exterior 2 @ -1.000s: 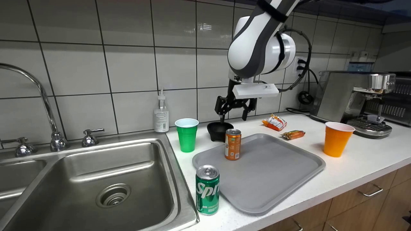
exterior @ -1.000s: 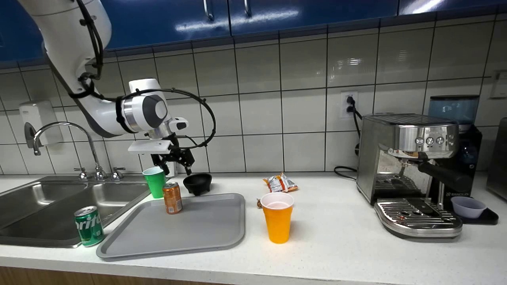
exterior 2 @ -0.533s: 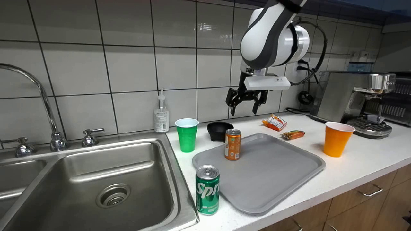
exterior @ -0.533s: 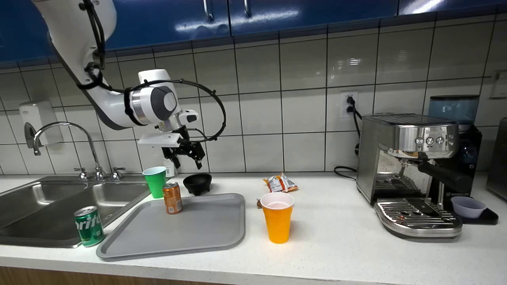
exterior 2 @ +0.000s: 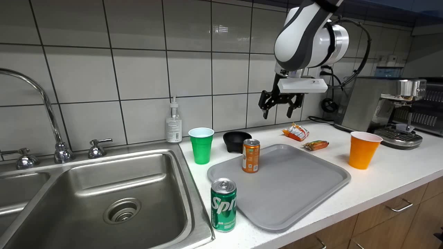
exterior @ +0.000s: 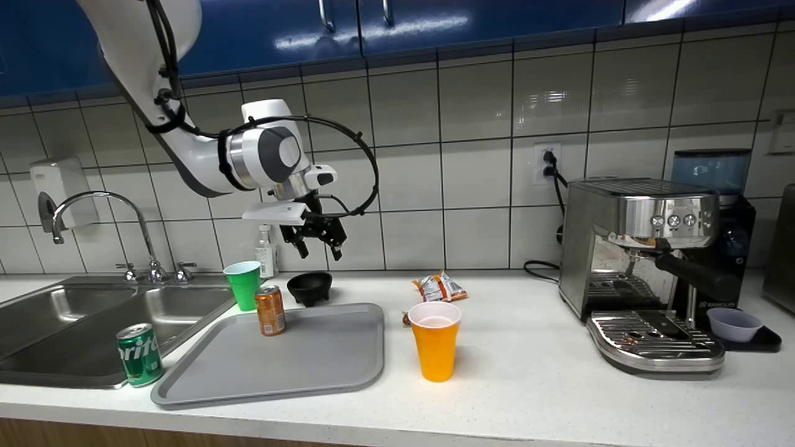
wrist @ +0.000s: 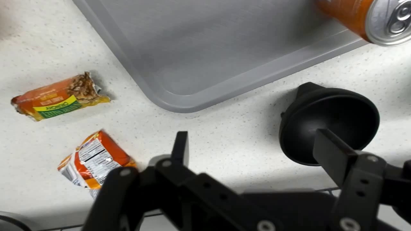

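My gripper (exterior: 320, 254) stands wide open above the counter, its jaws far apart with nothing between them. Nearest to it is a black bowl (exterior 2: 236, 140), upright on the counter by the tiled wall. In the wrist view one of the fingers (wrist: 332, 154) overlaps the bowl (wrist: 346, 109), but the exterior views show a gap between them. An orange can (exterior 2: 251, 156) stands upright on the grey tray (exterior 2: 287, 193). On the counter beyond the tray lie a crumpled orange snack bag (wrist: 98, 157) and a torn granola bar wrapper (wrist: 57, 99).
A green cup (exterior 2: 201, 147) and a soap bottle (exterior 2: 174, 124) stand between sink and bowl. A green Sprite can (exterior: 139, 354) is at the sink's (exterior 2: 173, 207) corner. An orange cup (exterior: 436, 344) stands beside the tray; a coffee machine (exterior: 640, 248) is farther right. Blue cabinets (exterior: 497, 25) hang overhead.
The gripper has risen from close over the black bowl and shifted to the right in both exterior views, its jaws staying open. The bowl, cans, cups and wrappers keep their places.
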Tool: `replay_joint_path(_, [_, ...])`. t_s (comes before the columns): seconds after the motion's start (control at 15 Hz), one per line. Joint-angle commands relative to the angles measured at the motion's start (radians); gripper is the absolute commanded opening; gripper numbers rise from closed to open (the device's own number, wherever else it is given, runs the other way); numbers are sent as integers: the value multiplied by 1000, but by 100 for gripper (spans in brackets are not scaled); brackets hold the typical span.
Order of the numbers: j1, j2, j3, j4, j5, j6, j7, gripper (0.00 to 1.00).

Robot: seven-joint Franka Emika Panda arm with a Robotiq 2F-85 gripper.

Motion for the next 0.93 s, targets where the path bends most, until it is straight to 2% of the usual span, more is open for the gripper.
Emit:
replay_joint_path(0.0, [-27, -29, -14, -19, -5, -5, 1, 100])
replay_joint_path(0.87, [-52, 27, -133, -3, -21, 10, 93, 100])
